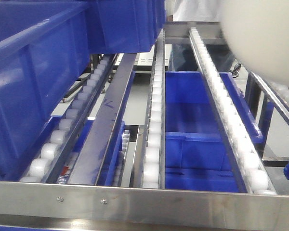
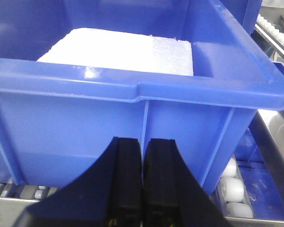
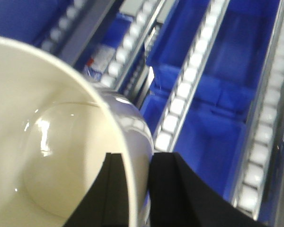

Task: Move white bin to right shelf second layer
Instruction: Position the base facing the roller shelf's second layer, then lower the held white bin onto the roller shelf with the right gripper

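— Where's the white bin (image 3: 47,156) right now?

— In my right hand (image 3: 132,189). My two black fingers (image 3: 168,189) pinch its rim, one inside the wall and one outside, closed tight on the plastic. The front view shows the bin (image 1: 262,36) up at the top right, blurred, above the outer roller lane (image 1: 226,108).

— And the right shelf second layer (image 1: 149,199)?

— It lies in front of me: sloped steel with lanes of white rollers and a screwed front rail. Whether the bin touches the rollers, I can't tell.

— Your left hand (image 2: 142,189)?

— Fingers pressed together, holding nothing, just in front of a blue crate (image 2: 132,109) on the rollers. A white block (image 2: 123,49) lies inside that crate.

— Anything below?

— More blue crates (image 1: 195,144) show through the gaps between the lanes.
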Controlling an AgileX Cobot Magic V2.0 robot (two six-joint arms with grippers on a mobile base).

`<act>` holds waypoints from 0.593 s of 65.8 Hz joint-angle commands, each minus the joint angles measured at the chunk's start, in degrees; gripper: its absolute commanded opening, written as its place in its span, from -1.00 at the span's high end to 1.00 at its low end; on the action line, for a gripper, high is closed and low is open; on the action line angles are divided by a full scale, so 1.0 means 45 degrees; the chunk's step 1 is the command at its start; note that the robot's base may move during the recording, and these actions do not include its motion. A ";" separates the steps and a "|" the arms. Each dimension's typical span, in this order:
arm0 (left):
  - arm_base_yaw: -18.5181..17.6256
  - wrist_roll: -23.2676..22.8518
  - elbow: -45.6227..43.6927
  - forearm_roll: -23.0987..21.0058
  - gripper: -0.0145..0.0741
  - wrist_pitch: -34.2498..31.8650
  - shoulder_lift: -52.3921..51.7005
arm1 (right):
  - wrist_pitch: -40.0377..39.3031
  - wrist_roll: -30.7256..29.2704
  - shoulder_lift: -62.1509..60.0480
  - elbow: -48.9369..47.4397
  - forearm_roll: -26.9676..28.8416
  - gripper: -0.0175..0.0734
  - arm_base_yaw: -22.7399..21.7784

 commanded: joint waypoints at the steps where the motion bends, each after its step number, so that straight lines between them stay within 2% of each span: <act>1: -0.0034 -0.0124 0.0347 -0.0035 0.48 -0.1127 -0.0266 | -0.1638 -0.0017 0.0570 -0.0514 -0.0081 0.49 -0.0015; 26: -0.0034 -0.0124 0.0347 -0.0035 0.48 -0.1127 -0.0266 | -0.1875 -0.0017 0.4759 -0.1789 -0.0081 0.49 -0.0015; 39: -0.0034 -0.0124 0.0347 -0.0035 0.48 -0.1127 -0.0266 | -0.2574 -0.0017 0.6741 -0.2197 -0.0081 0.49 -0.0015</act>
